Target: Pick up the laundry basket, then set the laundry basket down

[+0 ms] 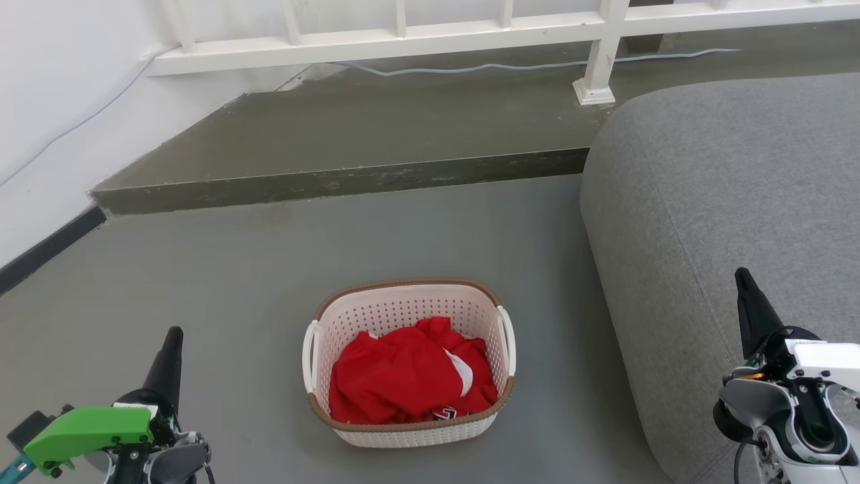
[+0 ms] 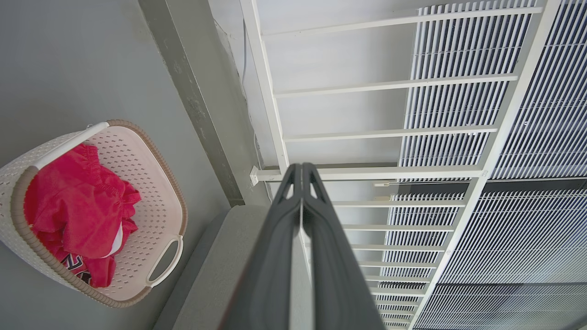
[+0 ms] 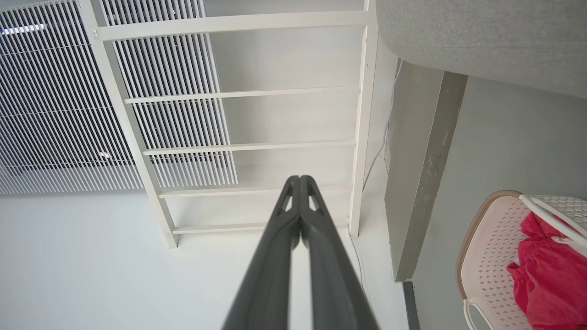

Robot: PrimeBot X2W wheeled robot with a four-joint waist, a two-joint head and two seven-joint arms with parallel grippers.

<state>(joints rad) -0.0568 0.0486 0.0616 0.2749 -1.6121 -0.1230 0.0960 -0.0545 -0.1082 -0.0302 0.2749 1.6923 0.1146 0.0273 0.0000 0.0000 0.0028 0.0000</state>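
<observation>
The small cream-white perforated plastic laundry basket (image 1: 403, 306) with the brown woven-look rim sits flat on the smooth grey floor (image 1: 255, 269), a white loop handle on each side and a crumpled red garment (image 1: 403, 373) inside. The left gripper (image 1: 173, 336) hangs off to the basket's left. The right gripper (image 1: 743, 277) is well off to its right, over the rounded grey fabric sofa (image 1: 705, 202) beside the basket. Neither touches the basket. Both pairs of dark fingers are pressed together, holding nothing. Beyond the basket there's a dark concrete step (image 1: 336, 181), then a white railing (image 1: 403, 40).
</observation>
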